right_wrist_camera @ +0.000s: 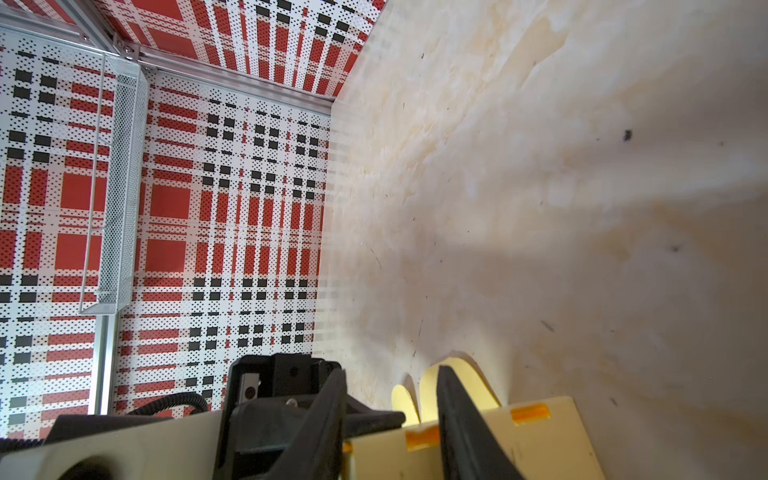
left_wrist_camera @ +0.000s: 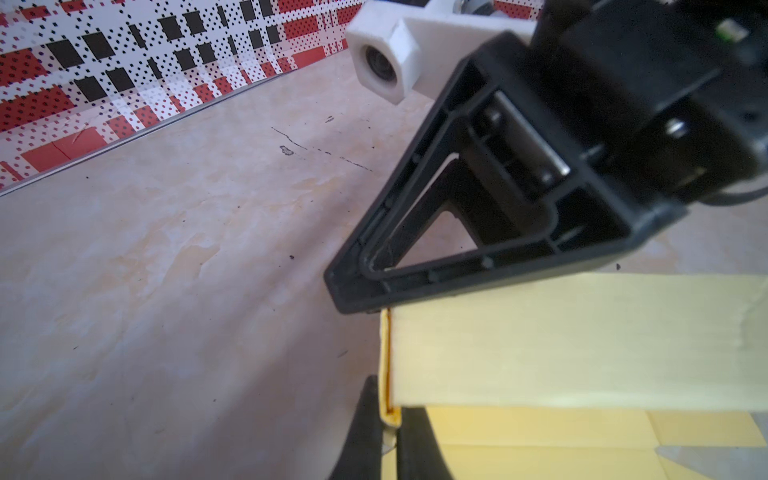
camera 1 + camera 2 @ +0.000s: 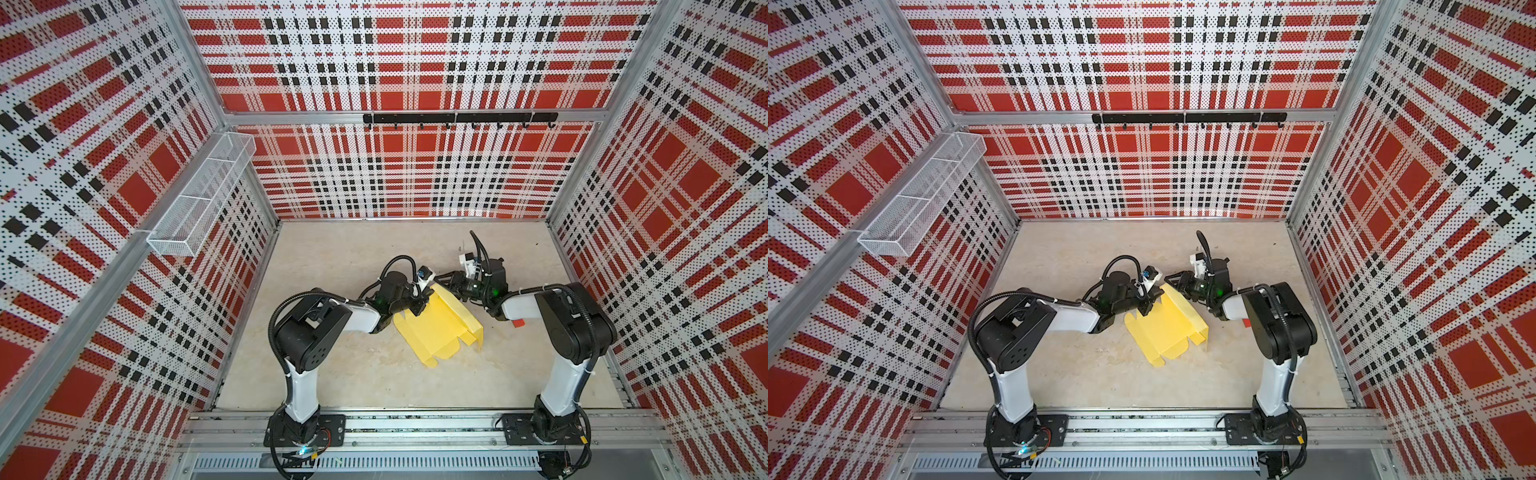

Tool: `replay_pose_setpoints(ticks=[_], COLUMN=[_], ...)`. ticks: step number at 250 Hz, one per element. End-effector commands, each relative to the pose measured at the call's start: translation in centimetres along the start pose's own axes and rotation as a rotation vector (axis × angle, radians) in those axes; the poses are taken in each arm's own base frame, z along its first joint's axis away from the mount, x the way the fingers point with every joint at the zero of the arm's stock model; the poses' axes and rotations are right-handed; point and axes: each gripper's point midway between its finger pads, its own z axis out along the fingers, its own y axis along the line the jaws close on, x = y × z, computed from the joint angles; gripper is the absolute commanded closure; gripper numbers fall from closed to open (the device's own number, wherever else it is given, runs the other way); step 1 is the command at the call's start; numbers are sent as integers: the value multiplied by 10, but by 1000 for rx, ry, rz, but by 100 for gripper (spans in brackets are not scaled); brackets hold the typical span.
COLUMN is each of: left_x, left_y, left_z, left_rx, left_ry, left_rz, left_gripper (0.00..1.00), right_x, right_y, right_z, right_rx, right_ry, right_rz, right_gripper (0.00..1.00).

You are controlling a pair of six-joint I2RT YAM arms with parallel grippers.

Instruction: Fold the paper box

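Left end effector [image 2: 390, 399] is closed tight on the paper box [image 3: 436, 328]. In the left wrist view its two black fingers [image 2: 365, 428] pinch a doubled edge of the card, at the end of a raised wall. Right end effector [image 1: 390, 374] has its jaws partly apart and does not clamp anything. The thin card runs across the gap from finger to finger. In the left wrist view one of its triangular black fingers touches the top corner of the same wall.

The paper box sits about in the middle of the counter [image 3: 353, 374] and is half formed. It has a flat pale yellow bottom panel with tabs and notches toward the front edge. A long wall stands up on the side toward the right edge. The card is matte and smooth with sharp creases, and its small slots look orange in the right wrist view.

The counter is beige, marbled and a little scuffed. A small flat red piece [image 3: 516, 323] lies on it beside the right arm. On the left wall hangs a white wire-mesh basket [image 3: 199, 195], long and narrow, divided into three compartments.
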Motion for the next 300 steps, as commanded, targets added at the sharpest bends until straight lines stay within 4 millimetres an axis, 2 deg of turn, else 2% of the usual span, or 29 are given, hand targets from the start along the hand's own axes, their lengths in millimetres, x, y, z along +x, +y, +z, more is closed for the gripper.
replay_pose_setpoints(ticks=[1,10,27,72,103,142,204,236,262,300], left_x=[-12,-10,-8,-6,-6,-2,-2,-5,-7,-7], left_y=[-2,-3,-3,-5,-6,-7,-1,10,27,51], left_z=[10,11,12,8,0,-10,-22,-32,-42,-73], left_rx=[-7,-4,-5,-9,-7,10,-4,-47,-97,-173], left_ry=[-30,-26,-21,-10,-7,13,56,93,170,254], left_rz=[7,5,-2,0,19,36,-6,-40,-86,-149], left_gripper=[95,92,80,64,59,53,49,45,44,44], right_x=[18,19,19,12,1,-11,-11,-5,-1,0], right_y=[1,0,0,11,6,14,25,33,41,46], right_z=[4,3,3,-6,-18,-38,-61,-72,-80,-86], right_rx=[0,4,3,4,30,57,174,260,362,407], right_ry=[60,60,59,44,20,-21,-22,5,36,47], right_rz=[4,2,2,-30,-22,-61,-134,-190,-279,-310], right_gripper=[63,63,63,57,51,38,32,24,19,14])
